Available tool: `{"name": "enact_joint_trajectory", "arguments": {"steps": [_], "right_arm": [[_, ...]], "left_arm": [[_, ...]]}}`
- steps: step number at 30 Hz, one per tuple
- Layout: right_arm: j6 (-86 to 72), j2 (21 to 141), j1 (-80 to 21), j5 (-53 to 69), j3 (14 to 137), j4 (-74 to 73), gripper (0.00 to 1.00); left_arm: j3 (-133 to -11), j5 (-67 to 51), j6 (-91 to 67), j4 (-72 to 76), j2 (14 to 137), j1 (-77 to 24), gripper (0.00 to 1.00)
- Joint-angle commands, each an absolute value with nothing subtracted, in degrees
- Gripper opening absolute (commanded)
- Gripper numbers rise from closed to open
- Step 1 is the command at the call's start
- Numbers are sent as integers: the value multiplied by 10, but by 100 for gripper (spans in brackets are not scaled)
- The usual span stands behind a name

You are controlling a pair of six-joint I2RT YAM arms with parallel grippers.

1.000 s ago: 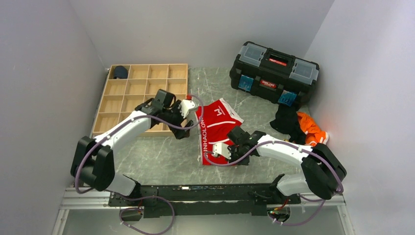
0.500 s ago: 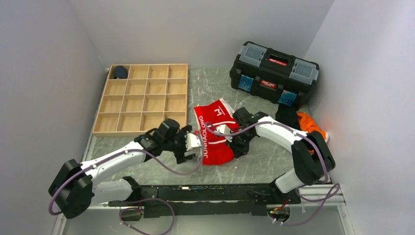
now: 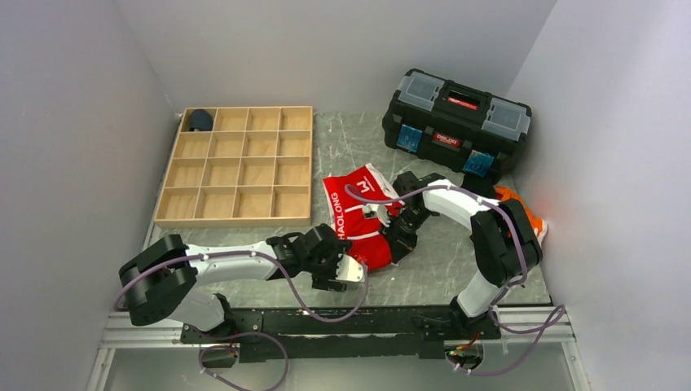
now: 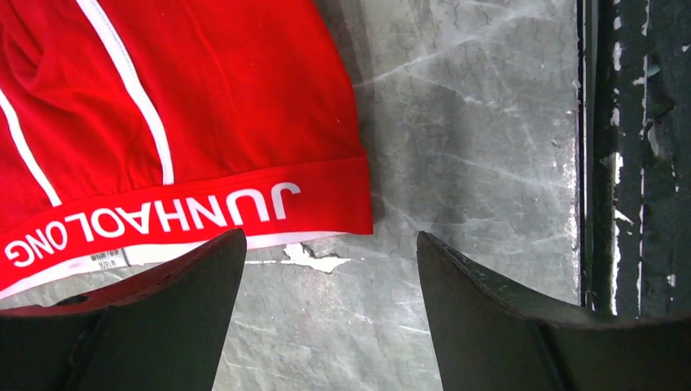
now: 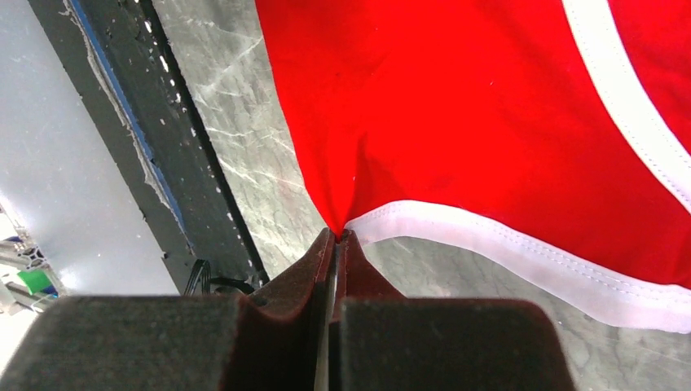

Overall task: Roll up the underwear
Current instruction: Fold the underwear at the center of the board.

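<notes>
Underwear: we see the underwear point(image 3: 357, 218) spread mostly flat in the middle of the table point(image 3: 456, 265), its lettered waistband running along the 9 o'clock side and one end bunched at about 4 o'clock.
Right gripper: the right gripper point(image 3: 398, 239) sits at the garment's 4 o'clock edge. In its wrist view the jaws are pressed together on a pinch of red cloth right where the white-trimmed hem begins, and the fabric puckers into the jaws there.
Left gripper: the left gripper point(image 3: 345, 274) is at the 6 o'clock corner, spread wide and holding nothing. In its wrist view the waistband's corner lies just ahead of the gap, and one finger point(image 4: 155, 318) overlaps the band's edge. We cannot tell whether it touches.
Why held so: we judge that the pinch on the hem gives us an edge to turn over, while the open gripper lines up to take the waistband corner so both near corners can move together.
Step in hand: we think rolling has barely begun, since nothing is coiled yet.
Surroundings: a wooden tray point(image 3: 232, 221) lies at 10 o'clock, with a navy bundle point(image 3: 198, 120) in its far-left cell, and a toolbox point(image 3: 456, 122) sits at 1 o'clock.
Risk: we think so small a pinch could slip free.
</notes>
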State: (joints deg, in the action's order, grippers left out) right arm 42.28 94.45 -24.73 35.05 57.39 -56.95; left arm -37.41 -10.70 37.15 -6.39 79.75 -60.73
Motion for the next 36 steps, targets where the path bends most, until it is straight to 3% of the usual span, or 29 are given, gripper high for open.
{"name": "enact_joint_trajectory", "arguments": {"steps": [1,20,29,36], "right_arm": [[437,949,-246,369,588,-582,0],[444,963,-236,381,601,-593,0],[444,945,-235,387,588,-589,0],[469,914,-241,382,581,-637,0]], "left_arm": [[-407,-95,388,-46,813,-622,82],[-426,-71,395,-65,873,-638,42],[-426,-89,382,-86,882,-639,2],[-462,-129,372,-191,873,-655,0]]}}
